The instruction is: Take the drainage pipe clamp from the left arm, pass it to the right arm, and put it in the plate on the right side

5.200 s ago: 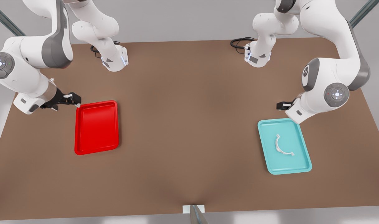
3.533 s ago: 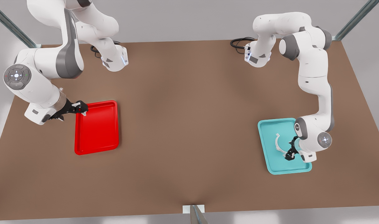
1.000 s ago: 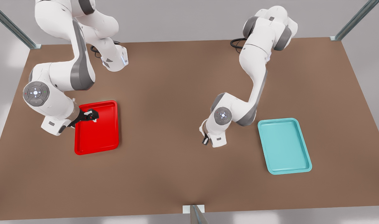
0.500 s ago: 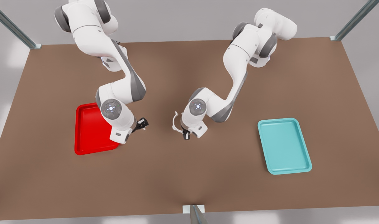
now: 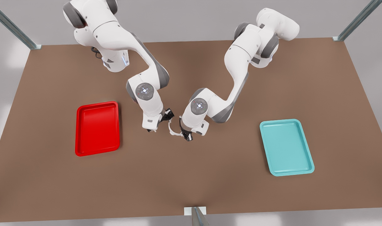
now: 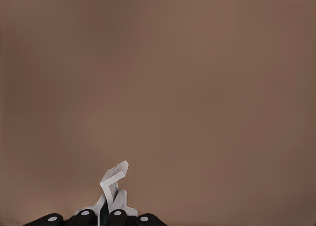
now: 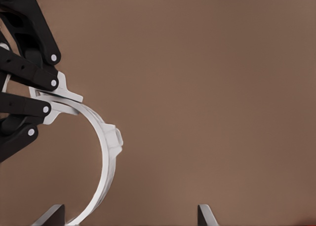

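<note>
While the left arm's [image 5: 198, 106] jaws are clamped on one tab of the thin white plastic half-ring pipe clamp [image 5: 173, 130] above the brown table [image 5: 191, 175] and the right arm's [image 5: 144, 91] jaws stand apart about its free end, a left release before they close would likely drop it short of the glossy red rectangular tray [image 5: 97, 128].

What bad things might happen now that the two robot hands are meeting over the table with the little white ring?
1. The left gripper pinches the white ring at just one end tab. If it lets go before the open right gripper shuts, the ring would likely drop onto the brown table.
2. The ring's free end sits close to one of the right gripper's fingers, not midway between them, so closing might knock it aside or grip it poorly.
</note>
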